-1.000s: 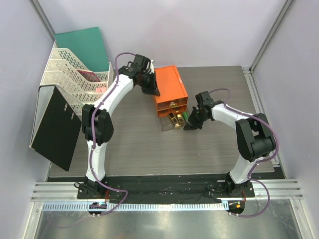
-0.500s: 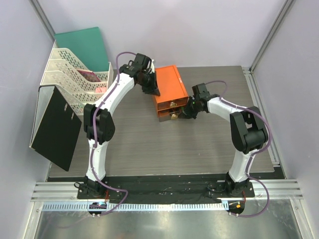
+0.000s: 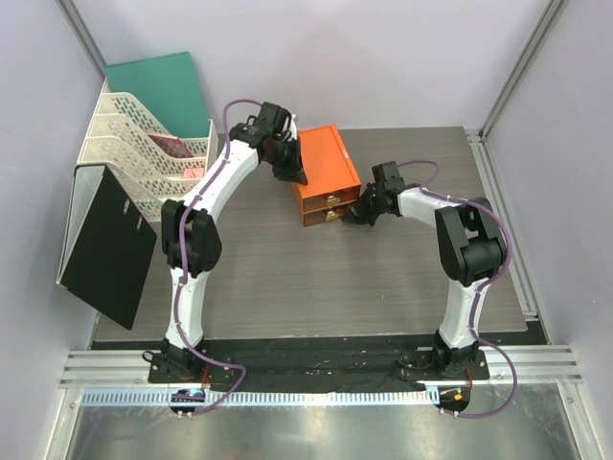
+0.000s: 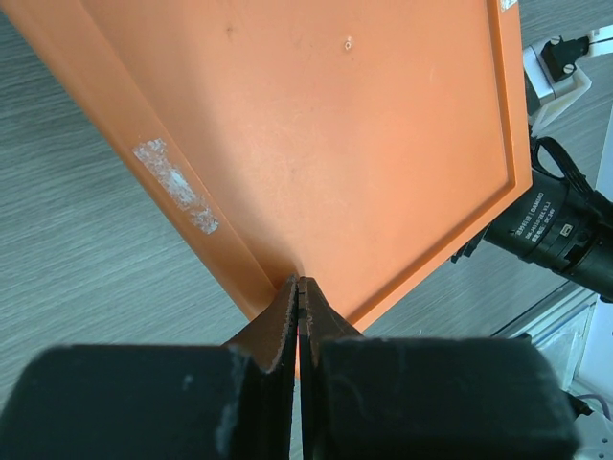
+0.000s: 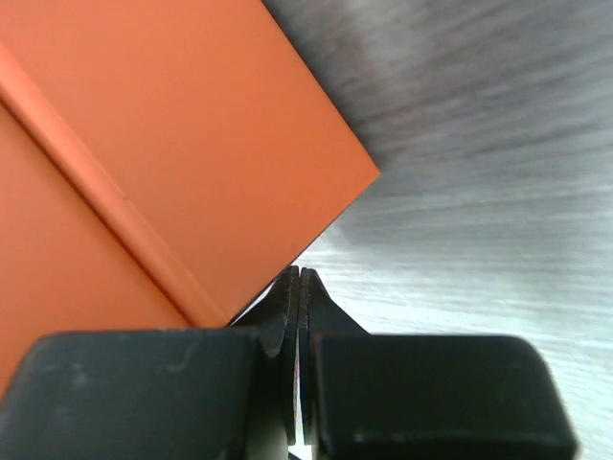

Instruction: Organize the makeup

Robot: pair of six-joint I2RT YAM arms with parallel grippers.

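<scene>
Grey wood-grain table (image 3: 287, 278) noted. Black board (image 3: 105, 249) is leaned at the left edge, beside a white tray rack (image 3: 134, 144); a green folder (image 3: 163, 91) is stood behind it. Orange drawer box (image 3: 324, 168) is set mid-table, both drawer fronts (image 3: 328, 208) flush with its body. Left gripper (image 3: 297, 177) (image 4: 299, 287) is pinched fully together, nothing held, tips set against the box's left edge. Right gripper (image 3: 352, 217) (image 5: 300, 278) is likewise pinched together and empty, placed at the box's front right corner. The makeup is shut in the orange box's lower drawer.
</scene>
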